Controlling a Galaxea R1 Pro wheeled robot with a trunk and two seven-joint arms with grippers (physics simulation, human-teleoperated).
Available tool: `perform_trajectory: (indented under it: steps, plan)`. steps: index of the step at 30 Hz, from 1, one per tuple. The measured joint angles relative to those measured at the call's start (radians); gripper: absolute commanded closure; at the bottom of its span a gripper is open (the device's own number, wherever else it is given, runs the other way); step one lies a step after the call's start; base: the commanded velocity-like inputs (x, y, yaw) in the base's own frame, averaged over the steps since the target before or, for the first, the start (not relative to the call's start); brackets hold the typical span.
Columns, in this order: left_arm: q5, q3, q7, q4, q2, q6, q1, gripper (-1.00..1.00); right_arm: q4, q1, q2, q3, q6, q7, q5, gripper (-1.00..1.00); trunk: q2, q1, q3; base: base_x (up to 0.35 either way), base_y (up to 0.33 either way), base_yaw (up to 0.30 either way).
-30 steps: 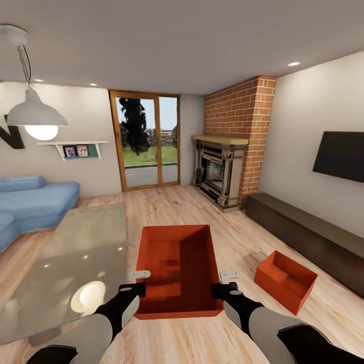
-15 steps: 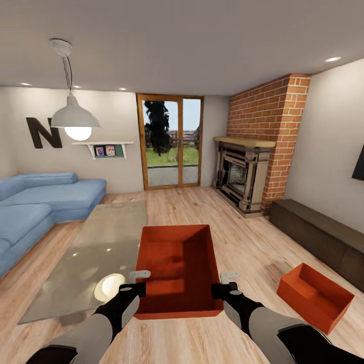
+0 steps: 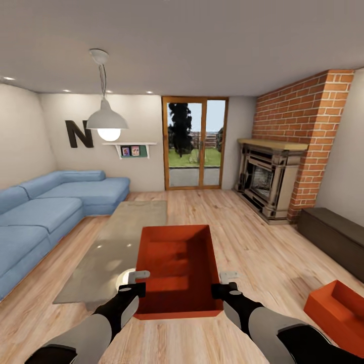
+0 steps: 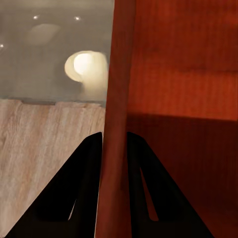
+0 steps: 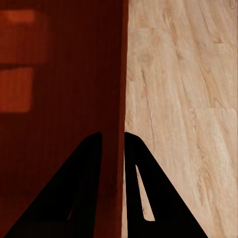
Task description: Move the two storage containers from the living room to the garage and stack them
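I hold one orange-red open-top storage container in front of me above the living room's wood-plank floor. My left gripper is shut on its left wall, one finger on each side. My right gripper pinches the right wall the same way. The second storage container lies on the planks at the lower right, partly cut off by the frame edge.
A glass coffee table stands just left of the held box. A blue sofa lines the left wall. Glass doors are straight ahead, a brick fireplace and a dark low bench at the right.
The view has swung to the left: sofa and table come further in, the fireplace and floor container slide right. Both grippers keep their hold on the carried container.
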Motion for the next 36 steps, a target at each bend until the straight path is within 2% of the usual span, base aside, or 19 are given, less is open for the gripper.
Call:
perform_trajectory:
  steps: [21, 22, 23, 26, 27, 30, 36]
  plan:
    - [0.008, -0.008, -0.001, -0.001, 0.003, -0.001, 0.000, 1.00, 0.000, 0.000, 0.002, 0.002, -0.001, -0.002, -0.002, 1.00, 0.000, 0.000, 0.012, 0.000, 0.000, 0.298]
    - [-0.027, 0.027, -0.006, -0.001, 0.000, 0.000, 0.000, 1.00, 0.000, 0.000, 0.002, 0.002, -0.001, -0.001, -0.004, 1.00, 0.000, 0.000, 0.012, 0.000, 0.000, 0.298]
    - [-0.040, 0.038, -0.006, -0.002, -0.002, 0.000, 0.000, 1.00, 0.000, 0.000, 0.002, 0.002, -0.001, -0.001, -0.003, 1.00, 0.000, 0.000, 0.012, 0.000, 0.000, 0.298]
    - [-0.040, 0.038, -0.006, 0.000, -0.002, -0.001, 0.000, 1.00, 0.000, 0.000, 0.002, 0.002, -0.001, -0.001, -0.003, 1.00, 0.000, 0.000, 0.014, 0.000, 0.000, 0.298]
    - [-0.039, 0.038, -0.006, 0.000, -0.002, -0.001, 0.000, 1.00, 0.000, 0.000, 0.002, 0.002, -0.001, -0.001, -0.003, 1.00, 0.000, 0.000, 0.015, 0.000, 0.000, 0.298]
    - [0.001, 0.001, -0.004, -0.001, 0.002, -0.002, 0.000, 1.00, -0.001, 0.000, 0.002, 0.003, -0.001, -0.002, -0.003, 1.00, 0.000, 0.000, 0.016, 0.000, 0.000, 0.298]
    - [0.011, -0.010, -0.001, -0.002, 0.004, -0.003, 0.000, 1.00, -0.001, 0.000, 0.003, 0.005, -0.001, -0.002, -0.004, 1.00, 0.000, 0.000, 0.020, 0.000, 0.000, 0.298]
